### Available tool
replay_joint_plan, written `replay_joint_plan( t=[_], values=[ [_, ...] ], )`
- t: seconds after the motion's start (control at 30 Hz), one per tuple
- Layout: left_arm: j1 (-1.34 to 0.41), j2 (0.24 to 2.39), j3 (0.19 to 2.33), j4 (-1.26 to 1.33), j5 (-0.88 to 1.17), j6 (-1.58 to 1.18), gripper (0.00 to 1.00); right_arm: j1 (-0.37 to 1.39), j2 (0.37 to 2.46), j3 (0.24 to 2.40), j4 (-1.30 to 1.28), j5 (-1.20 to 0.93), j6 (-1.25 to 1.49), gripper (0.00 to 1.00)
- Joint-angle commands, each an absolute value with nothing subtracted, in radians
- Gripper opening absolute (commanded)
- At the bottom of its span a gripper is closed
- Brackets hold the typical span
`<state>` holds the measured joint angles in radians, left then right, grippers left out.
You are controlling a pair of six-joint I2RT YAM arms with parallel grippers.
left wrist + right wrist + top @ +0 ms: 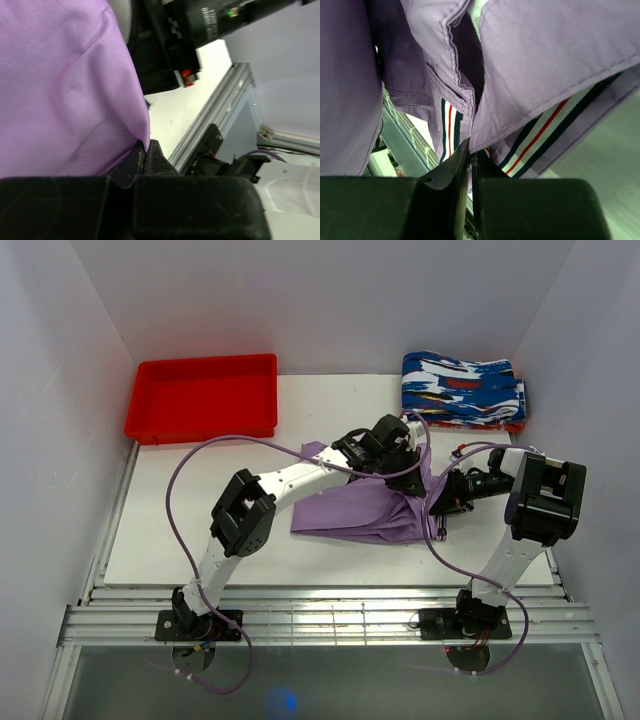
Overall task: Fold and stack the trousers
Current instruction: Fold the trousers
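The lilac trousers [355, 512] lie bunched on the white table, between the two arms. My left gripper [397, 448] is over their far right part, shut on a cloth edge; in the left wrist view the trousers [65, 95] hang from the pinched jaws of the left gripper [146, 150]. My right gripper [437, 502] reaches in from the right and is shut on the waistband edge. The right wrist view shows the trousers [545, 60] with a striped inner band, caught at the tips of the right gripper [471, 154].
A red tray [203, 397] sits at the back left. Folded blue-white-red patterned garments [462, 390] lie at the back right. Purple cables [200, 455] loop over both arms. The table's metal rail [320, 615] runs along the near edge.
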<state>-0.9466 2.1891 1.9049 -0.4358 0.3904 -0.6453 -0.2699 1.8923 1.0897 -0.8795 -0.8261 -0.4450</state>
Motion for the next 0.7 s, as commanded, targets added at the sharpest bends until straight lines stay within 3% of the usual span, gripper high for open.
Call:
replay_joint_plan(
  t=[0.0, 0.57, 0.67],
  values=[
    [-0.971, 2.192, 1.965, -0.335, 0.480, -0.701, 0.00, -0.267, 1.859, 1.092, -0.870, -0.871, -0.451, 0.08],
    [-0.966, 2.358, 2.002, -0.221, 0.479, -0.787, 0.00, -0.267, 1.830, 1.117, -0.891, -0.855, -0.451, 0.08],
    [-0.959, 2.373, 2.011, -0.213, 0.486, -0.799, 0.00, -0.268, 1.803, 1.149, -0.922, -0.781, -0.451, 0.18]
  ],
)
